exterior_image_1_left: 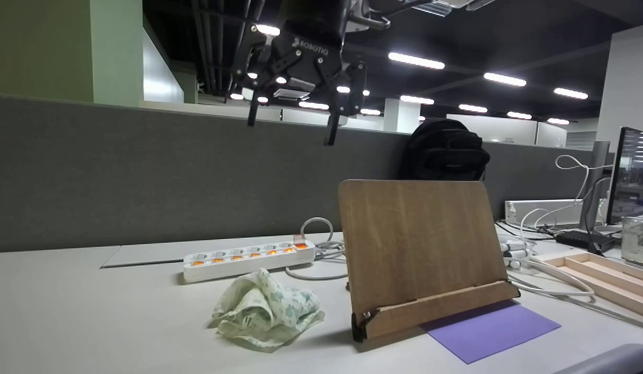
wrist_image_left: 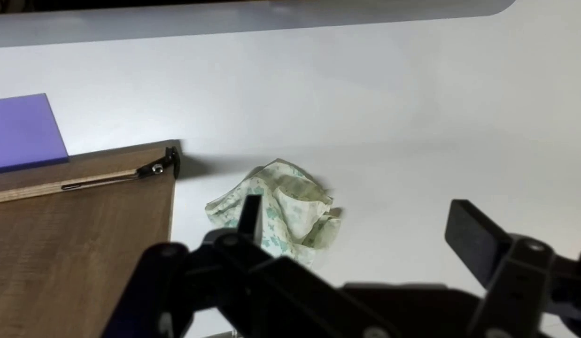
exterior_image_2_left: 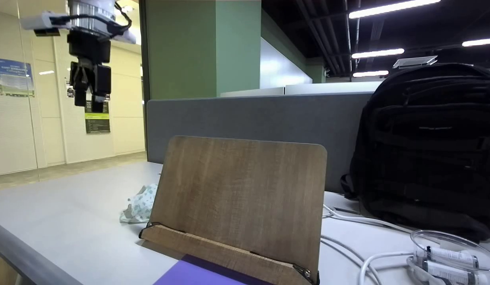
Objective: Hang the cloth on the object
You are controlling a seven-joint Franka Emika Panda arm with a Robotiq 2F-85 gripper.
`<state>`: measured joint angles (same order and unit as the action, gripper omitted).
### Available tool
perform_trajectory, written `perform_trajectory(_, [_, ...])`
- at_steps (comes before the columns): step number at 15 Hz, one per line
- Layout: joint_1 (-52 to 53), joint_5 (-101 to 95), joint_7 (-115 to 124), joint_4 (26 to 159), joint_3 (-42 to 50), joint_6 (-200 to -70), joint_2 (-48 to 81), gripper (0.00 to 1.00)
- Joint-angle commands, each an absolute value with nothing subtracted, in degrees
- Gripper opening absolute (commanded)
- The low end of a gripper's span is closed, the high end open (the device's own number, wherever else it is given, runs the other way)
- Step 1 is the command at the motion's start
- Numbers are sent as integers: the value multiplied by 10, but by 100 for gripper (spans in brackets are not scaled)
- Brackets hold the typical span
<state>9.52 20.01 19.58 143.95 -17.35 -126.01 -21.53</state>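
- Black two-fingered hand [exterior_image_1_left: 290, 134]: spread, empty, high above the flat white surface [exterior_image_1_left: 118, 322], presumably for clearance.
- Crumpled green-patterned cloth [exterior_image_1_left: 268, 310]: on that surface, beside the brown wooden stand [exterior_image_1_left: 422, 244], whose tilt probably suits draping.

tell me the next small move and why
I'd probably shift the open gripper sideways to centre it over the crumpled cloth: in the wrist view the cloth lies off toward one finger, partly hidden by it, not midway between the two.

One tool [exterior_image_1_left: 291, 132], one cloth [exterior_image_1_left: 269, 310], one wooden stand [exterior_image_1_left: 425, 239], one purple sheet [exterior_image_1_left: 491, 332], one power strip [exterior_image_1_left: 248, 265], one backpack [exterior_image_2_left: 427, 150], one monitor [exterior_image_1_left: 633, 174], and one wooden tray [exterior_image_1_left: 607, 285].
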Motion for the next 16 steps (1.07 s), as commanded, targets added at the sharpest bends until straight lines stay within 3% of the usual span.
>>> perform_trajectory(1, [112,169,195,1385,-187,-1306,-108,100])
perform_trajectory(7, [136,74,219,1329,-191,-1380,9,100])
perform_trajectory(16, [135,24,252,1335,-159,-1403,37,100])
